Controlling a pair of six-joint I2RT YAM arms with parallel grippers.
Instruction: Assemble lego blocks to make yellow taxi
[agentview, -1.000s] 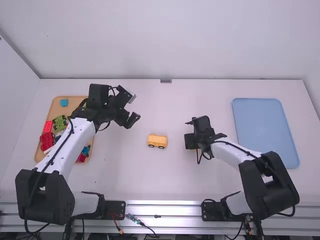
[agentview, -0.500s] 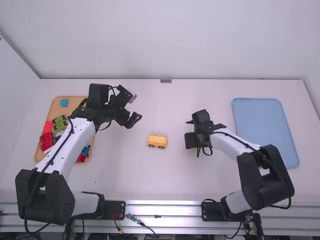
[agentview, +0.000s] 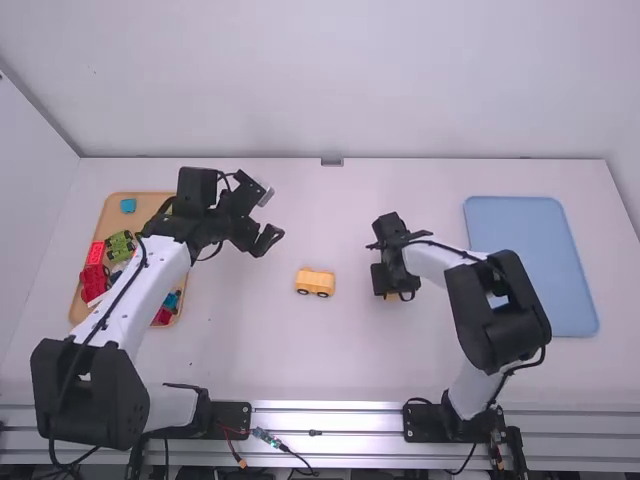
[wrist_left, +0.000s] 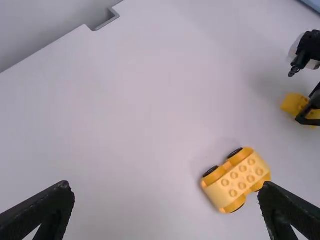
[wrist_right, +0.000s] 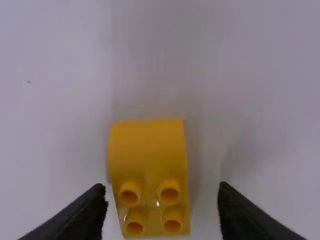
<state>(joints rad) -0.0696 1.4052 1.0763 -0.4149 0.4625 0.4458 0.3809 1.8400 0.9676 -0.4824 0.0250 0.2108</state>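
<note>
My left gripper (agentview: 272, 218) hangs over the table to the right of the wooden tray, and in the left wrist view the left gripper (wrist_left: 166, 192) is open and holds nothing. The wheeled yellow base (agentview: 316, 281) stands mid-table; the left wrist view shows studs on top of this yellow base (wrist_left: 236, 181). Low over the table right of it is my right gripper (agentview: 390, 293). In the right wrist view a yellow block (wrist_right: 149, 155) with a curved part and studs lies partly between the spread fingers of the right gripper (wrist_right: 163, 192), with gaps at both sides.
The wooden tray (agentview: 75, 308) with red, green and blue pieces is at the left, partly under the left arm. A blue tray (agentview: 530, 260) lies at the right, beside the right arm.
The right arm's elbow and forearm have swung left and up the picture, turning the right gripper while it stays near the same spot. The left arm has barely moved.
</note>
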